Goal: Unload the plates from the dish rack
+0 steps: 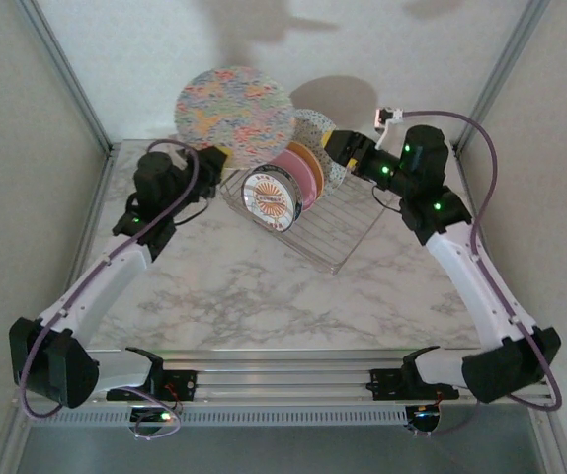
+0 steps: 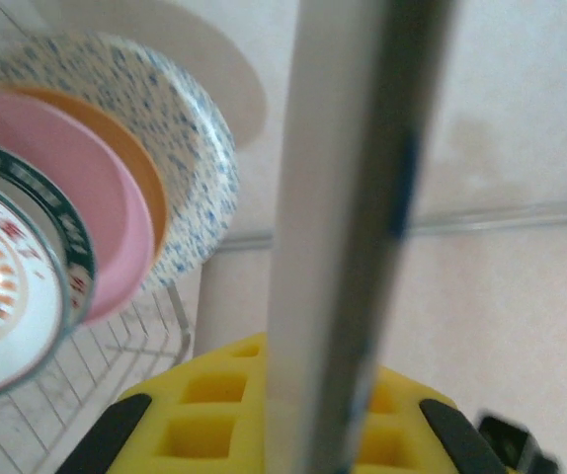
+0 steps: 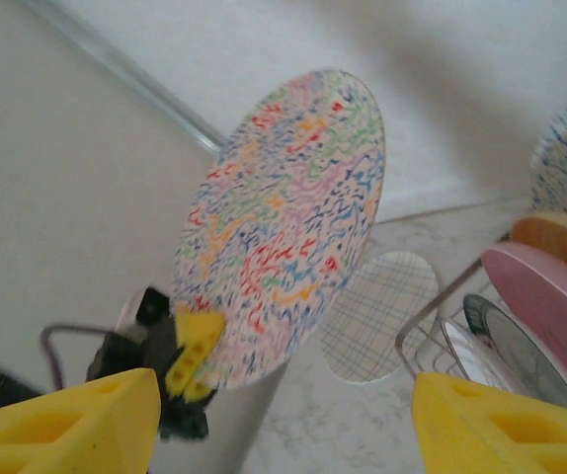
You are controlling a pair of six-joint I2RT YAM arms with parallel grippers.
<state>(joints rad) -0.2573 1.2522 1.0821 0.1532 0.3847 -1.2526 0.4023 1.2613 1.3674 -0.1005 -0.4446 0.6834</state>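
Yellow fingers [image 3: 86, 420] of the right gripper [image 3: 285, 395] fill the bottom corners of its wrist view, spread wide with nothing between them; from above, this gripper [image 1: 341, 148] hovers at the far right corner of the dish rack [image 1: 338, 232]. Opposite it, the left gripper [image 3: 190, 360] is clamped on the lower rim of a large multicoloured plate [image 3: 283, 217], which it holds tilted up in the air, clear of the rack and above the rack's far left corner [image 1: 234, 111]. In the left wrist view that plate runs edge-on as a blurred vertical band [image 2: 343, 197] rising out of the gripper [image 2: 308, 415]. Five plates stand on edge in the rack, packed close along its far left part: a blue-speckled plate [image 2: 190, 128] at the back, then an orange plate [image 2: 135, 158], a pink plate [image 2: 76, 168], a blue-rimmed plate [image 2: 37, 188] and a sunburst plate [image 1: 269, 196] at the front. The near right part of the rack is bare wire. A small checked disc [image 3: 377, 316] lies flat on the marble table [image 1: 264, 286] just beside the rack, beyond the raised plate.
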